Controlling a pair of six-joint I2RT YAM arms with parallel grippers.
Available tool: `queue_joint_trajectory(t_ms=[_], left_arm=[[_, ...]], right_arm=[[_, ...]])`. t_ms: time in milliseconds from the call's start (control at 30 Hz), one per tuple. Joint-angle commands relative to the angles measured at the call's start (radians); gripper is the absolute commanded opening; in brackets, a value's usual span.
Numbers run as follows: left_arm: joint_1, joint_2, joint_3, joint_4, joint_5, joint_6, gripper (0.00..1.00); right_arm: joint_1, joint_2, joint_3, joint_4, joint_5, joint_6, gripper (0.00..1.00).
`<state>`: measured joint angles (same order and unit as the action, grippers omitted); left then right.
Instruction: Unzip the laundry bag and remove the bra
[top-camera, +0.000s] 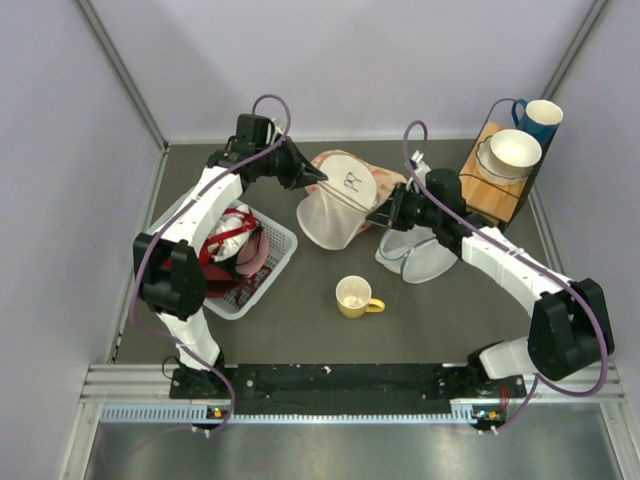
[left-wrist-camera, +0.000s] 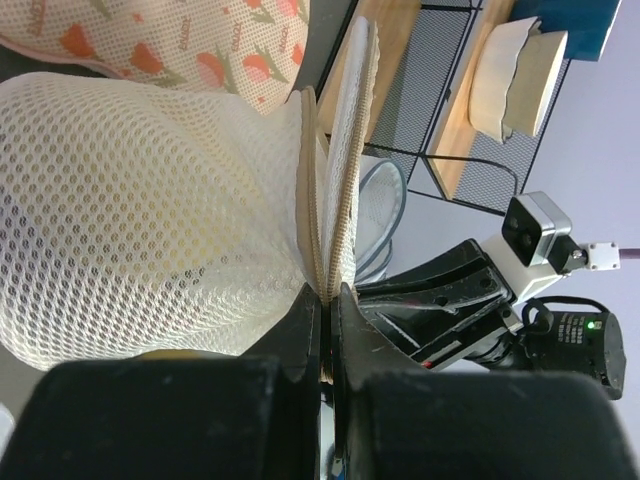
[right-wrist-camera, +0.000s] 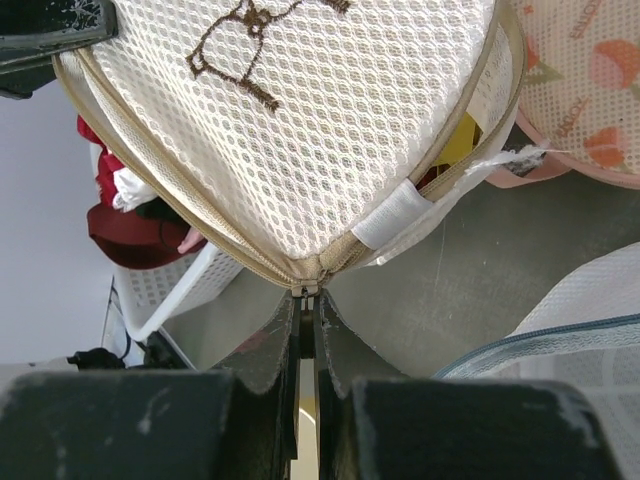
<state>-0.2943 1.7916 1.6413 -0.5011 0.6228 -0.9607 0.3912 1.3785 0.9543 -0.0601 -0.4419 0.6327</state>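
Mid-unzip at desk (top-camera: 430, 320) centre: left hand (left-wrist-camera: 327, 295) pinching the laundry bag (top-camera: 335, 205) rim, right hand (right-wrist-camera: 305, 300) pinching the zipper pull (right-wrist-camera: 306, 287) at the bag's right side, yellow bra (right-wrist-camera: 462, 135) glimpsed through the gap; next, probably letting go of the pull with the right hand while holding the rim with the left.

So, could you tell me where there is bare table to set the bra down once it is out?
The widest bare patch is the front strip of the table, between the yellow mug and the near edge. The middle is crowded: the laundry bag, the grey pouch and the pink pouch lie close together, with the basket to their left.
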Motion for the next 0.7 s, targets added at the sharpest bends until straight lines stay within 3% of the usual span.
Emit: queue_joint_trajectory(t_ms=[0, 100, 133, 167, 200, 300, 400, 567, 600, 667], left_arm=[[0.034, -0.012, 0.058, 0.042, -0.018, 0.080, 0.00], [0.020, -0.032, 0.034, 0.075, 0.012, 0.132, 0.00], [0.012, -0.044, 0.022, 0.093, 0.014, 0.149, 0.00], [0.009, -0.054, -0.024, 0.119, 0.026, 0.167, 0.00], [0.006, -0.066, -0.058, 0.157, 0.043, 0.189, 0.00], [0.003, -0.098, -0.168, 0.262, 0.104, 0.209, 0.00], [-0.002, -0.103, -0.207, 0.263, 0.120, 0.255, 0.00], [-0.020, -0.127, -0.224, 0.254, 0.118, 0.345, 0.00], [-0.025, -0.135, -0.227, 0.250, 0.097, 0.355, 0.00], [-0.039, -0.149, -0.229, 0.242, 0.078, 0.381, 0.00]], right_arm=[[0.001, -0.018, 0.040, -0.072, 0.043, -0.053, 0.00], [0.001, 0.004, 0.067, -0.096, 0.055, -0.079, 0.00], [0.001, 0.013, 0.080, -0.112, 0.057, -0.087, 0.04], [0.000, 0.023, 0.102, -0.124, 0.061, -0.094, 0.23], [0.001, 0.030, 0.115, -0.156, 0.068, -0.108, 0.58], [0.000, 0.024, 0.153, -0.190, 0.109, -0.128, 0.83], [0.001, 0.027, 0.234, -0.242, 0.161, -0.122, 0.90], [0.003, 0.145, 0.461, -0.343, 0.247, -0.056, 0.90], [0.008, 0.172, 0.500, -0.366, 0.247, -0.018, 0.81], [0.023, 0.261, 0.619, -0.447, 0.250, 0.021, 0.77]])
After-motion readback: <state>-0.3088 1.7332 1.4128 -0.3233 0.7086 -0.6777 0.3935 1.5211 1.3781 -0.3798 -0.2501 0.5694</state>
